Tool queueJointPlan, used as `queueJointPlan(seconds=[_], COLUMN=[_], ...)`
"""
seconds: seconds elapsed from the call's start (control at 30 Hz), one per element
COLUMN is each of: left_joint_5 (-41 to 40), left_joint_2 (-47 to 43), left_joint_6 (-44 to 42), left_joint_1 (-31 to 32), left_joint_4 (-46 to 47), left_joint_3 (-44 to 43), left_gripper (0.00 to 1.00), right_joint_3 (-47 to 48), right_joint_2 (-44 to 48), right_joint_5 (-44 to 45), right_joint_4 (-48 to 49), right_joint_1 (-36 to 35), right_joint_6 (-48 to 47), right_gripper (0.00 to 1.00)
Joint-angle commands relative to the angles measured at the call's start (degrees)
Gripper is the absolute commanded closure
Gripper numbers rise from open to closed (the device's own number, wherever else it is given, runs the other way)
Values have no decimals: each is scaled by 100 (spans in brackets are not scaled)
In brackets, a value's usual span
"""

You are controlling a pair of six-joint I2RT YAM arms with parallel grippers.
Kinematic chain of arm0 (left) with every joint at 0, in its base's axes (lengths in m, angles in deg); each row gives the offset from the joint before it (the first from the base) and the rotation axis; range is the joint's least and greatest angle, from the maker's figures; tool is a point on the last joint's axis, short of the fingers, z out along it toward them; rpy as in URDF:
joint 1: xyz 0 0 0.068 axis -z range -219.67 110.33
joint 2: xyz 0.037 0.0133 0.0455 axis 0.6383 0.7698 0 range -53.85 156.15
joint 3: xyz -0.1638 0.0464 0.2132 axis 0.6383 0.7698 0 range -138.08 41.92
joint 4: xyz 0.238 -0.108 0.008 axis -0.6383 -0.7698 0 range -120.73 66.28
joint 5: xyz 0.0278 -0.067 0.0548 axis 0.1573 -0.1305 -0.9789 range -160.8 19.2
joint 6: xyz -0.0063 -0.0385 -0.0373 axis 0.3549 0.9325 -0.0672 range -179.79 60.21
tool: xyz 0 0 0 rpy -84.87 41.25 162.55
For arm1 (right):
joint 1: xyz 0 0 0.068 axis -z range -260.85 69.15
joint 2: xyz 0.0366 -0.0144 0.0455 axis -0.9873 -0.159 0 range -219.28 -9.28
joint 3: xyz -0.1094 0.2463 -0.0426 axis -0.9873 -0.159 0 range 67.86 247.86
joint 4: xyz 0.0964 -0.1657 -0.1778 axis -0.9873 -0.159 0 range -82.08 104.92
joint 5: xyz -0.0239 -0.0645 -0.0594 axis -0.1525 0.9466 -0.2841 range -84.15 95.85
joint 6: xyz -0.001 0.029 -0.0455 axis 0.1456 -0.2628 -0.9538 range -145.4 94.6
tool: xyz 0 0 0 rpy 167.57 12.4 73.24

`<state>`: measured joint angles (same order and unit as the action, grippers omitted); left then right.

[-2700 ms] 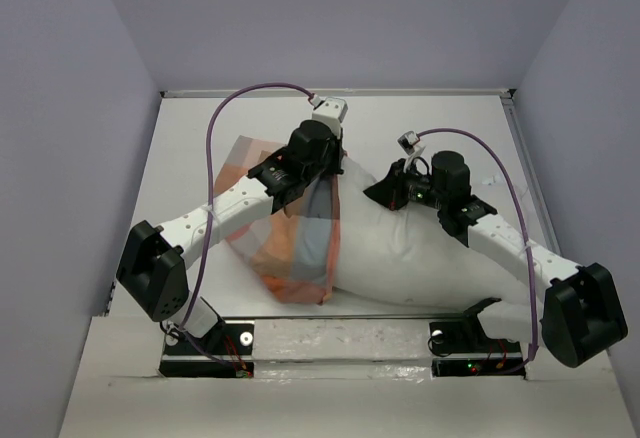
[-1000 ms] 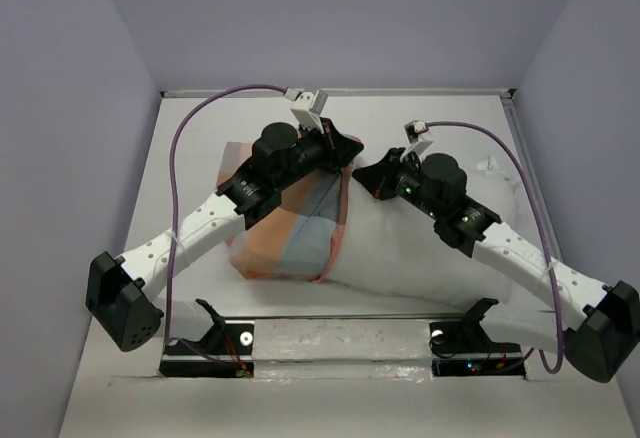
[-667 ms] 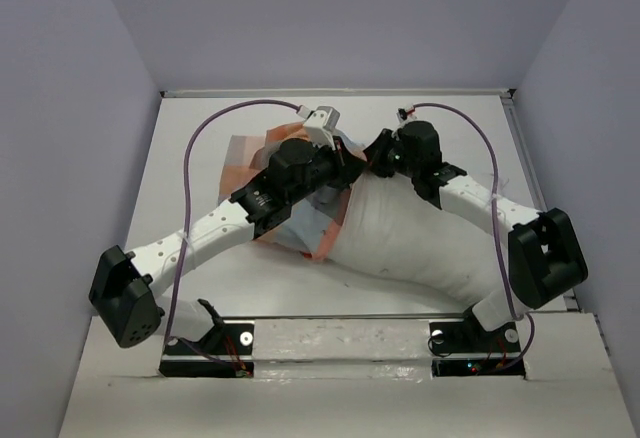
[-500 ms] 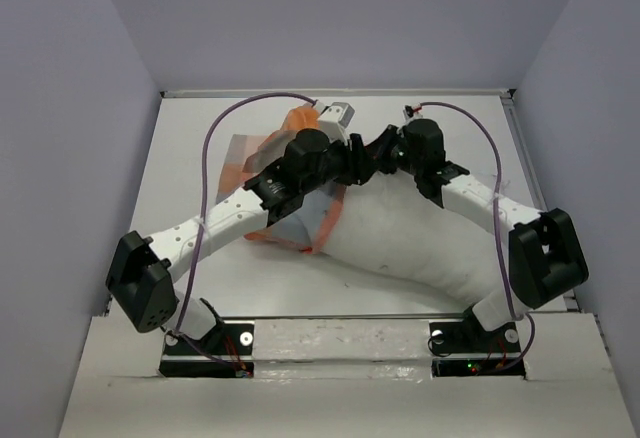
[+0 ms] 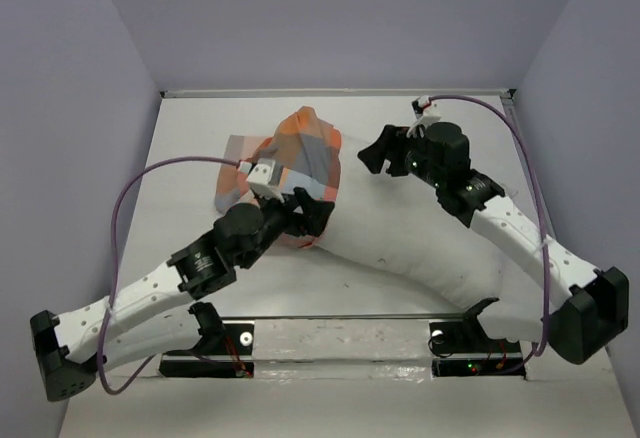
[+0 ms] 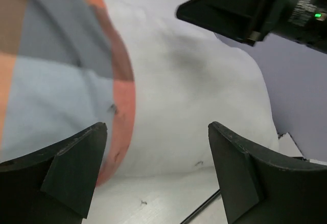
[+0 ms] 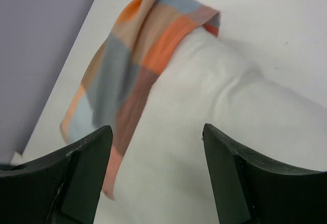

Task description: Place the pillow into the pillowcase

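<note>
The plump white pillow lies across the table. Its left end sits inside the checked orange, blue and grey pillowcase, which is bunched up in a hump at the far side. My left gripper hovers at the near edge of the pillowcase, open and holding nothing. In the left wrist view the pillowcase hem and bare pillow show beyond the left gripper. My right gripper is open above the pillow's far side. The right wrist view has the right gripper over white pillow, pillowcase ahead.
The white table is boxed in by purple-grey walls, with a raised rail along its far edge. Purple cables loop from both wrists. The arm bases and a mounting plate sit at the near edge.
Both grippers have opened and let go of the pillowcase. The left arm drew back toward the near edge, the right arm rose a little. The pillowcase now humps over the pillow's left end.
</note>
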<state>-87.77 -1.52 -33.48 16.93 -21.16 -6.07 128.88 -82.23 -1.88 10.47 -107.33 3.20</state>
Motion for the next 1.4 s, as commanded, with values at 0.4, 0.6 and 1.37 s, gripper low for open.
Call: queueJointPlan(seconds=[0.4,0.6,1.37], left_joint_5=[-1747,-1102,-589], left_joint_2=[-2887,-1915,-3020], left_joint_6=[2530,2046,332], left_joint_1=[291,-935,-1687], left_joint_4=[612,2041,89], left_joint_3=[3647,3717,654], left_gripper=[4,1,100], right_joint_3=[-573,-231,2782], right_joint_2=[651,-226,-448], right_joint_5=[4276,5087,-554], right_joint_4=[-3349,-4221,-3036], right_joint_1=[-3697,-4005,-4937], right_joint_6=[-532,198,-1999], right_gripper=[8,2,100])
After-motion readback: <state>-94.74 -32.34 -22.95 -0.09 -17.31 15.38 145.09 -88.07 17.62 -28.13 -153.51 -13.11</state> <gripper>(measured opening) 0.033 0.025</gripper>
